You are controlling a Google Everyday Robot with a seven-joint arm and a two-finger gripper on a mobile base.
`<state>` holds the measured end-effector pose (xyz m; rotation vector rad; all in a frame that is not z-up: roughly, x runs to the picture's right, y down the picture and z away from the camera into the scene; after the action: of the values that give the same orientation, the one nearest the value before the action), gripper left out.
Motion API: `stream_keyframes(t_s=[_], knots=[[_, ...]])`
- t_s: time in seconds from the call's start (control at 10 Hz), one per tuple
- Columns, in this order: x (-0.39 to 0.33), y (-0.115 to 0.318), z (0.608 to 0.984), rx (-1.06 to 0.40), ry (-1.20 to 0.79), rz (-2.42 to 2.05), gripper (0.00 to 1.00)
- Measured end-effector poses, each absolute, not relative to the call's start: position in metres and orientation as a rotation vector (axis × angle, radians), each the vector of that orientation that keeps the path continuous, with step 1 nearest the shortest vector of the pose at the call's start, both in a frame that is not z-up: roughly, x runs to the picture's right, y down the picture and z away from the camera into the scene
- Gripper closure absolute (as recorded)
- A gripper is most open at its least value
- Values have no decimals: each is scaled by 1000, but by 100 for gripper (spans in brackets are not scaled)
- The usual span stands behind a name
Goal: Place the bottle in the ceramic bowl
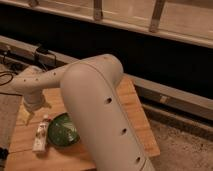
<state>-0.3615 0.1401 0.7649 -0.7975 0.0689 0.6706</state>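
The slim bottle [41, 134] with a pale label lies flat on the wooden table [131, 107], just left of the ceramic bowl. The ceramic bowl [62, 131] is round and dark green with pale rings inside; my arm hides its right side. My gripper [27, 117] hangs from the wrist at the far left, just above and left of the bottle's top end, over the table's left edge. It holds nothing that I can see.
My large white arm [95, 100] crosses the middle of the table. Black cables [10, 75] trail at the left. A dark ledge and metal rail [170, 95] run behind the table. Speckled floor [185, 145] lies to the right.
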Motion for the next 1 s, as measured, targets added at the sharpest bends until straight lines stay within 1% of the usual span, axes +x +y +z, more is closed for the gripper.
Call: stream_keyframes(t_s=[0.4, 0.8, 1.0], knots=[[-336, 158, 790, -822, 143, 719, 20], [-329, 166, 794, -844, 150, 743, 20], [-341, 170, 792, -853, 134, 717, 20]])
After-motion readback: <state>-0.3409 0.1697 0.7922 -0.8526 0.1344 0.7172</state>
